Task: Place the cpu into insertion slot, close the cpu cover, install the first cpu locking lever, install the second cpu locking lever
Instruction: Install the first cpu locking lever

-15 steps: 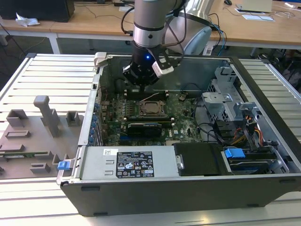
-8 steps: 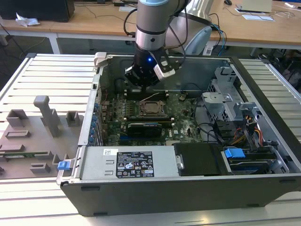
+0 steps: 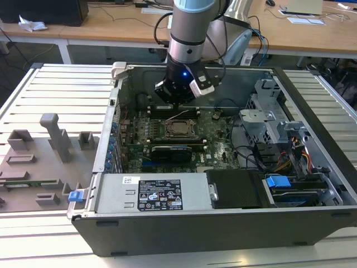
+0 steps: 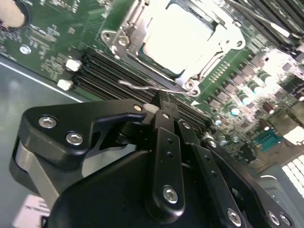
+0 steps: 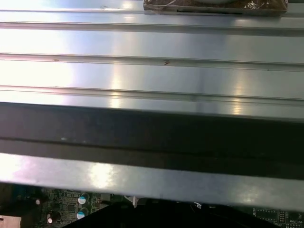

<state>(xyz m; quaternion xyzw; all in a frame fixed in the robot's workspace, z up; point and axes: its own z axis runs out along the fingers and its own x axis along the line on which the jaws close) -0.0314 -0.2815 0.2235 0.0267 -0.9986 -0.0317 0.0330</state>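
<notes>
CPU sits seated in the insertion slot on the green motherboard, with the cpu cover closed around it. Gripper hovers just beside the socket, fingers together, tip near a thin locking lever.

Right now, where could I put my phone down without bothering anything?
The ribbed metal table beyond the grey fixtures is bare, as is its strip past the computer case. Inside the case is crowded: motherboard, cables, and the hand over the socket.
</notes>
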